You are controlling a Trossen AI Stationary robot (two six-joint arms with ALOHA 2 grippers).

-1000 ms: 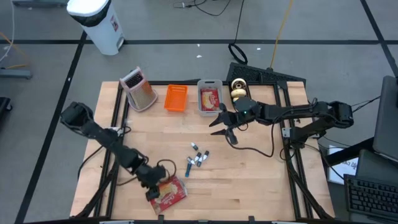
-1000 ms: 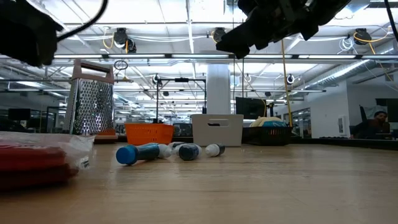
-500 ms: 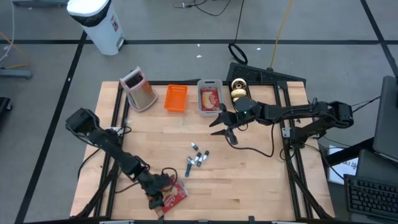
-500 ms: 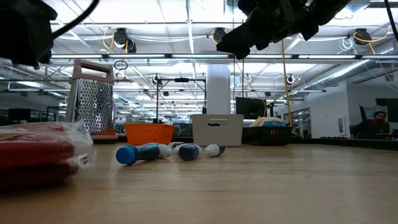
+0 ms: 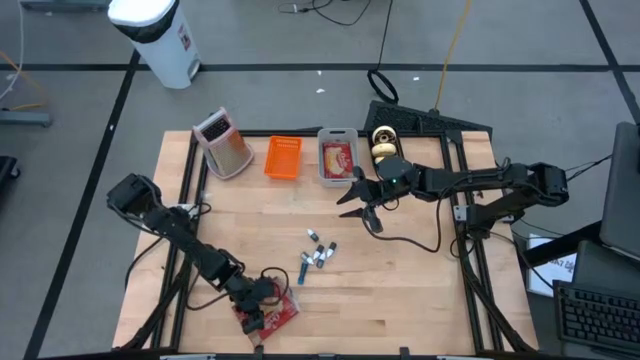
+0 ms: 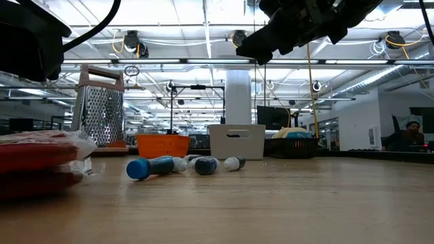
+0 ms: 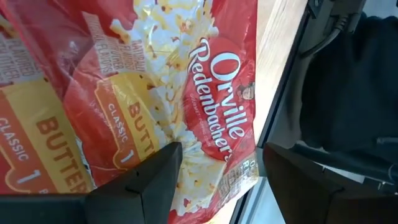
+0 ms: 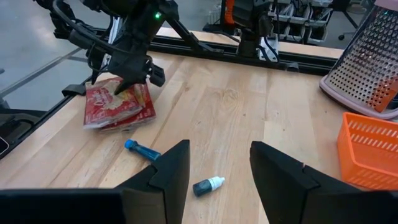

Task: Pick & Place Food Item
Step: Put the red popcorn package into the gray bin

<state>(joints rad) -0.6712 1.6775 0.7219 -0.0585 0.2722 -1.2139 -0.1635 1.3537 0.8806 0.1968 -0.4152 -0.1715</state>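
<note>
The left gripper [image 5: 262,312] was down at the counter's near edge, left of its middle, jaws spread over a red popcorn packet [image 5: 277,309]; only the left wrist view showed the two dark fingers [image 7: 140,186] straddling the packet [image 7: 149,87] without pinching it, its butter-flavour print, and its end lying right at the counter's edge; the right wrist view showed that gripper [image 8: 134,65] pressed on top of the packet [image 8: 118,102]; the low view showed two red packets, one stacked on the other, on the wood. The right gripper [image 5: 362,205] hung above the counter's middle, nearer the far edge, jaws spread and holding nothing; its own fingers [image 8: 168,174] stood apart in the right wrist view.

Counted from above: one metal grater [image 5: 224,143], one orange basket [image 5: 283,158] and one grey bin [image 5: 338,155] in a row along the far edge, the bin holding one more red packet; a loose cluster of small blue-capped bottles [image 5: 317,255] near the middle, too small there to count, though the low view showed at least three [image 6: 183,165].

The counter [image 5: 420,290] was pale wood planks on a black frame; one white waste bin [image 5: 155,35] stood on the grey floor beyond the far left corner; the low view showed a large hall with ceiling lights and shelving.
</note>
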